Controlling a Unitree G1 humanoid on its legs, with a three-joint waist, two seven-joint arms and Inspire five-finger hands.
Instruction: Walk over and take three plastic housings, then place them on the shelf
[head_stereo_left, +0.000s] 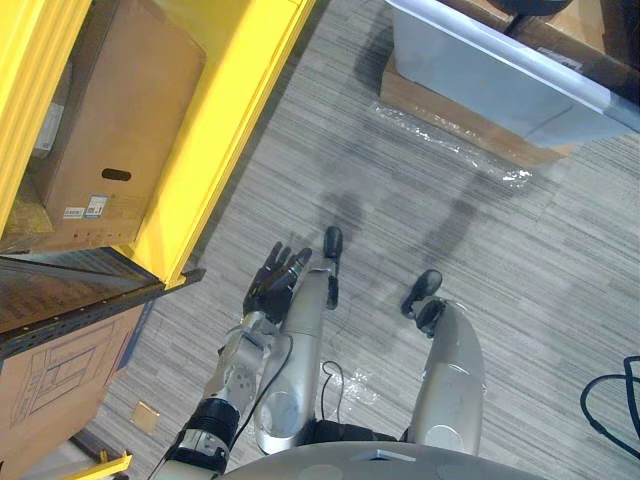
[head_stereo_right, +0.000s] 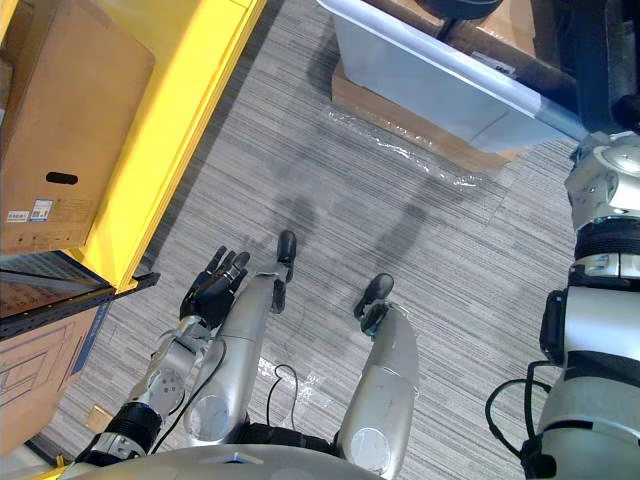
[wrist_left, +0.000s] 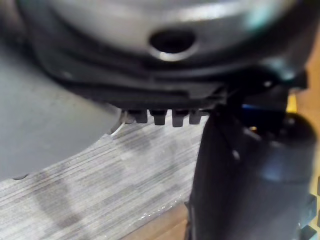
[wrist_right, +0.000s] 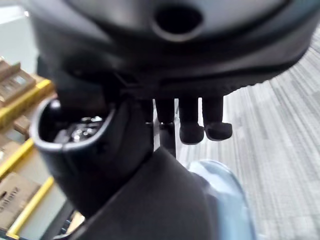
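The shelf (head_stereo_left: 235, 120) is a bright yellow frame at the left, with a large cardboard box (head_stereo_left: 120, 120) on it. A dark shelf board (head_stereo_left: 70, 290) sits lower, above another box (head_stereo_left: 50, 380). Just right of the board's corner, apart from it, the left robot hand (head_stereo_left: 272, 282) hangs released, its fingers spread and holding nothing. Striped grey carpet floor (head_stereo_left: 500, 260) lies open between the shelf and a pale plastic tub (head_stereo_left: 500, 70) farther right. The tub rests on a flat brown board (head_stereo_left: 450, 115) edged with clear film (head_stereo_left: 450, 145); what it holds cannot be made out. The right robot hand (wrist_right: 192, 122) is closed, holding a black plastic housing.
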